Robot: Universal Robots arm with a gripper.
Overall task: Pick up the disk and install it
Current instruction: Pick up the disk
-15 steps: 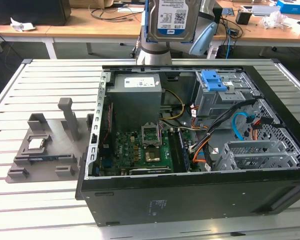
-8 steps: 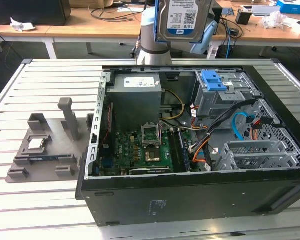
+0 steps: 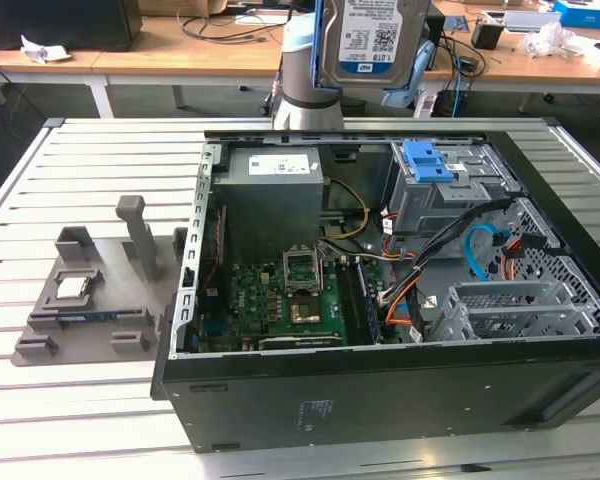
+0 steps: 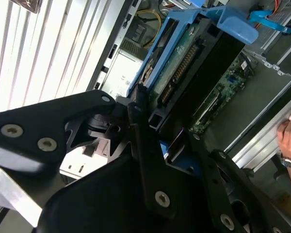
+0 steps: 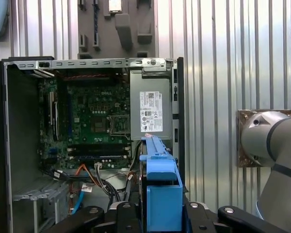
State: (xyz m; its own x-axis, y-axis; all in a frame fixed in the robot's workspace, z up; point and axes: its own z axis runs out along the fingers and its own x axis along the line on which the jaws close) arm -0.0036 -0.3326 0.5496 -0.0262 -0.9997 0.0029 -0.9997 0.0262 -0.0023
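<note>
Exterior view has the disk (image 3: pixel 380 35) held high over the open computer case (image 3: pixel 310 400), label outward, at a height that, I judge, keeps it clear of the walls and cables. In the first wrist view the black claw (image 5: pixel 161 216) is clamped on this flat silver slab, pressing its smooth blue plastic rails. A grey metal cage (image 3: pixel 475 165) with a blue latch (image 3: pixel 427 160) sits inside the case, which rests on a ribbed metal table (image 3: pixel 40 200).
</note>
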